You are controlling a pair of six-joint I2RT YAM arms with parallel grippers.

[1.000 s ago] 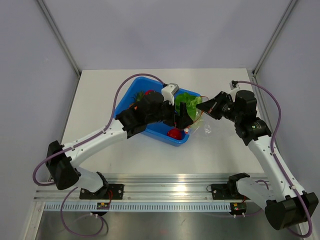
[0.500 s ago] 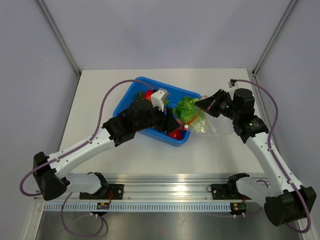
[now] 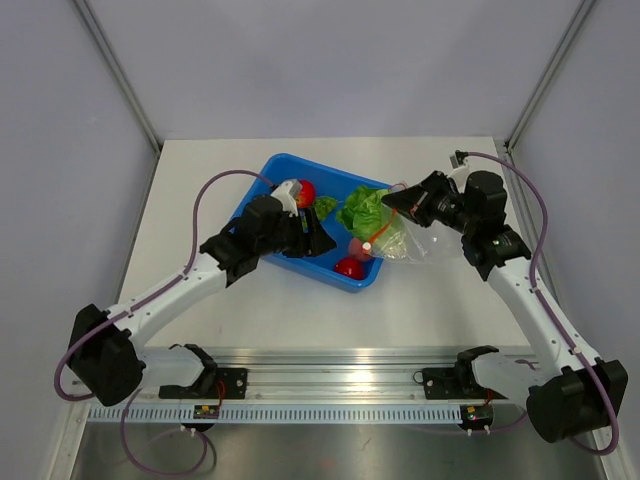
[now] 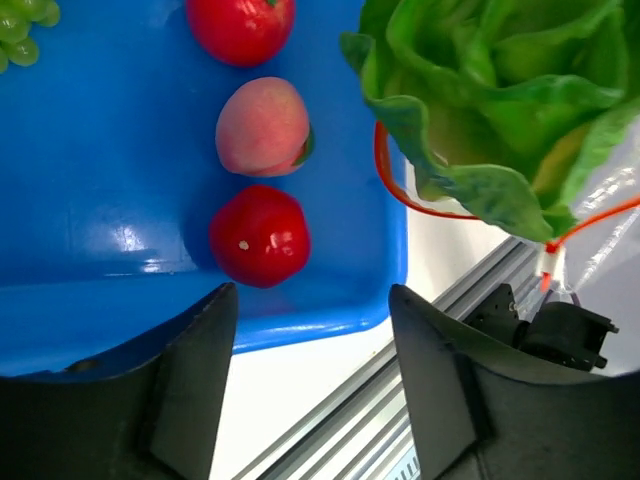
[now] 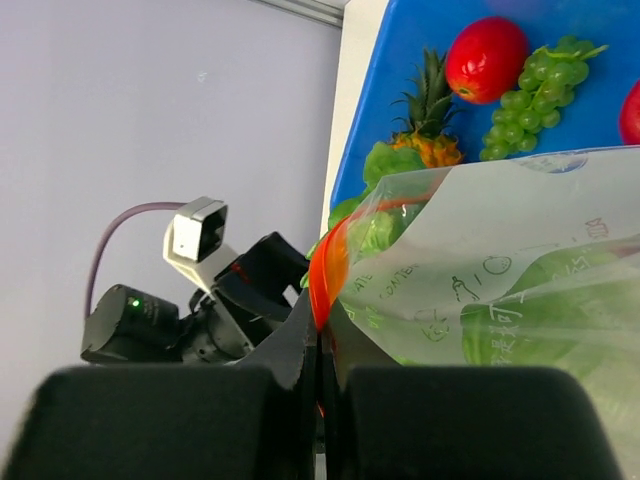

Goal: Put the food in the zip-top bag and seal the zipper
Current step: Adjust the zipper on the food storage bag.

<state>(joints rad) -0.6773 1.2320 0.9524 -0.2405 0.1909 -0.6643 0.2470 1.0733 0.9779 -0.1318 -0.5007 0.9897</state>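
- Green leafy cabbage (image 3: 368, 208) released into the mouth of the clear crinkly zip-top bag (image 3: 418, 242), partly inside.
- Left gripper (image 4: 312, 300) withdrawn, spread, empty; round red fruit (image 4: 259, 235) just ahead.
- Right gripper (image 5: 320, 340) pinched on the bag's orange-red zipper (image 5: 326, 262).

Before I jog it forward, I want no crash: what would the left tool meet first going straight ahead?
Likely the round red fruit in the blue tub, though depth is unclear.

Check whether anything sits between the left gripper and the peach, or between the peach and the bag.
A red fruit sits between the left gripper and the peach: the gripper hangs open over the tub, with the peach bare beside that fruit. On the way into the bag, the cabbage fills much of the mouth.
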